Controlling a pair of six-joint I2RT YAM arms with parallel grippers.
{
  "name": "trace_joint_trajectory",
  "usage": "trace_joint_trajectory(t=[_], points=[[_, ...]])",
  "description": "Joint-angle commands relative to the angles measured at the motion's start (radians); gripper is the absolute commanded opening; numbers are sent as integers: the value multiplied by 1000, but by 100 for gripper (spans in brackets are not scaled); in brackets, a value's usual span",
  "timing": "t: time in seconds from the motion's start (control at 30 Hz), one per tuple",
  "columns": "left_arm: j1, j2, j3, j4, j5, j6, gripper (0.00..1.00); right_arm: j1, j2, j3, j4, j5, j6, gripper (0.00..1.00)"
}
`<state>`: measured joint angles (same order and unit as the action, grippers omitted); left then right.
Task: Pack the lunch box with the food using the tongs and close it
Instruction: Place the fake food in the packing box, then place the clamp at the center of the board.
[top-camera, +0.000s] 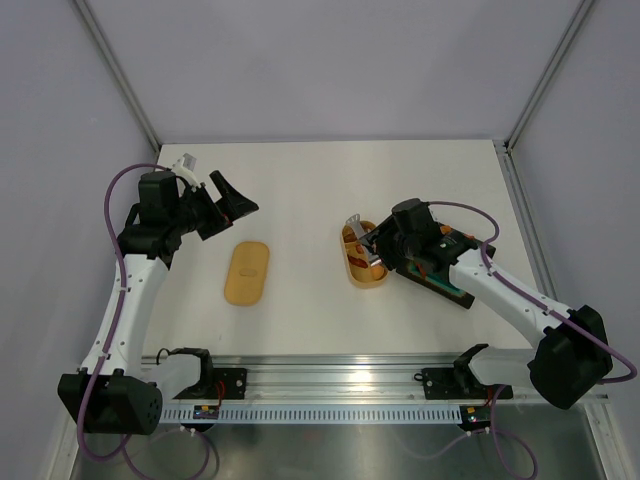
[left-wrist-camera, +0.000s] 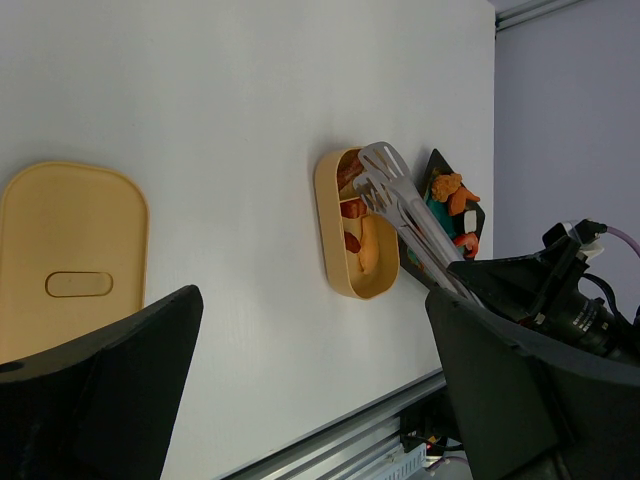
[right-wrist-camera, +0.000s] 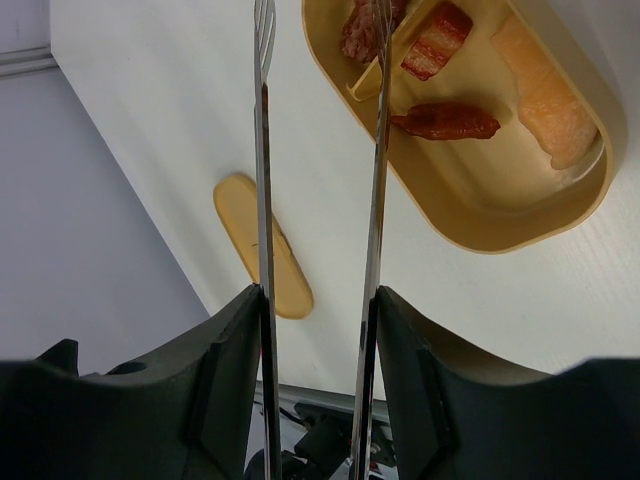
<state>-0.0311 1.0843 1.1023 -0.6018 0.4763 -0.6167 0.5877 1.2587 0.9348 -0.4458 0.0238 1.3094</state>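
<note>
The lunch box (top-camera: 362, 262) lay open on the white table (top-camera: 300, 180), right of centre in the top view, with its long axis running up and down the frame. The right gripper (top-camera: 383, 247) was positioned over the right edge of the box. Its jaws were closed on the tongs (top-camera: 353, 224): in the right wrist view one finger pressed against the outside of each tong arm, and the two arms stood apart with a clear gap between them. The left tong arm extended over bare table beside the box; the right arm crossed the end of the box at the top of that frame. Four pieces of food were in the box. A brown piece (right-wrist-camera: 352, 40) occupied the small compartment beyond the divider (right-wrist-camera: 366, 82). A red-and-white striped piece (right-wrist-camera: 437, 40), a dark red sausage-shaped piece (right-wrist-camera: 446, 121) and a pale orange piece (right-wrist-camera: 545, 95) occupied the larger compartment. The black tray (left-wrist-camera: 436, 165) sat just beside the far long side of the box in the left wrist view and carried further orange and red pieces (left-wrist-camera: 452, 192). The lid (top-camera: 247, 272) lay flat on the table left of centre, well apart from the box. The left gripper (top-camera: 225, 208) was at the upper left of the top view, above and left of the lid, with its jaws spread wide and nothing between them.
</note>
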Motion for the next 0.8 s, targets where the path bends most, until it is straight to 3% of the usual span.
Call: trace_joint_trajectory(t=[0.0, 0.23, 0.47, 0.57, 0.7, 0.77], points=[[3, -7, -4, 33, 27, 12, 99, 14, -21, 9, 36, -2, 2, 54], [3, -9, -4, 33, 30, 12, 99, 21, -39, 25, 7, 33, -18, 49], [3, -7, 2, 31, 30, 12, 99, 37, -68, 97, -67, 116, -149, 14], [3, -9, 1, 27, 28, 14, 99, 37, -18, 176, -74, 93, -248, 13], [3, -26, -1, 25, -1, -4, 99, 49, 231, 399, -85, -50, -488, 15], [3, -47, -16, 39, -25, -27, 99, 69, 303, 439, 4, -133, -535, 15]])
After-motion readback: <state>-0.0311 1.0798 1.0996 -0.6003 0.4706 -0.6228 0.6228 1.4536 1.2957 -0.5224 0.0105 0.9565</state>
